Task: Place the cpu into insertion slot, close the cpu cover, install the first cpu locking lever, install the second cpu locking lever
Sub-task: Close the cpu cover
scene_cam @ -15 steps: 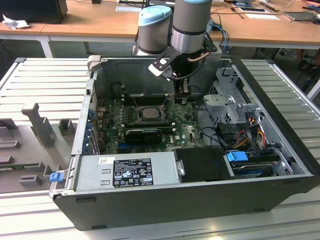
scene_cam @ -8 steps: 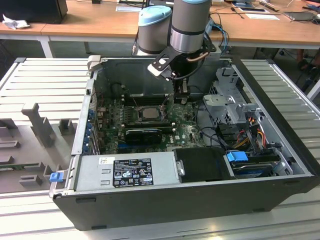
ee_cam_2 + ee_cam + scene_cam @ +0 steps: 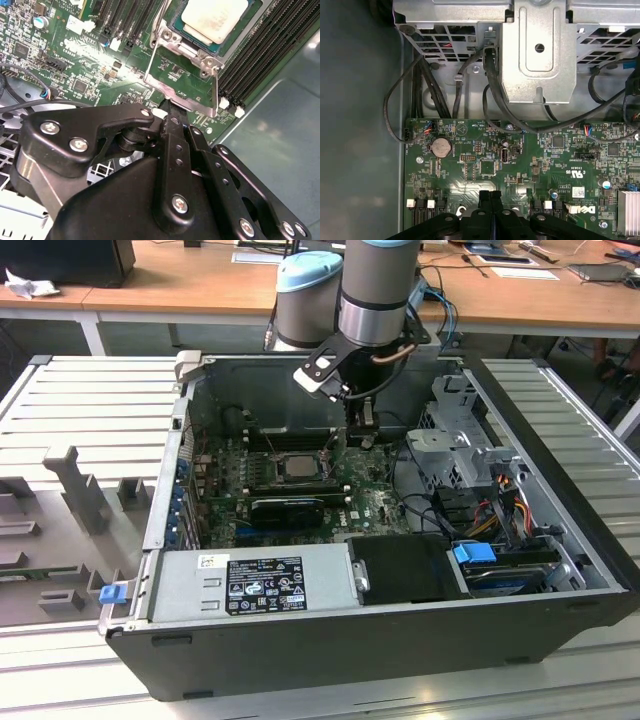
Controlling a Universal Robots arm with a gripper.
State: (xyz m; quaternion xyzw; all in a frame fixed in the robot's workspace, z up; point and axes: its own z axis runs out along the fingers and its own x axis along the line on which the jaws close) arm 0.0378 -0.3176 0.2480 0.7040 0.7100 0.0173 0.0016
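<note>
The cpu (image 3: 215,20), a pale silvery square, lies in the insertion slot (image 3: 239,40) on the green board; the exterior view shows the cpu (image 3: 298,466) mid-board. The cpu cover (image 3: 181,96), a silvery frame with a square window, stands tilted up off the slot. My gripper (image 3: 169,109) is shut, and its tip touches the cover's free edge. In the first wrist view the fingers (image 3: 485,197) are pressed together over the board. A thin metal lever rod (image 3: 159,17) runs along the slot's side. In the exterior view the gripper (image 3: 360,438) hangs just right of the slot.
Long black memory slots (image 3: 280,45) flank the socket. A metal drive cage (image 3: 540,50) with black cables (image 3: 490,85) sits beyond the board's edge. A power supply (image 3: 250,585) fills the case's near side, and a long black card (image 3: 288,508) lies between it and the socket.
</note>
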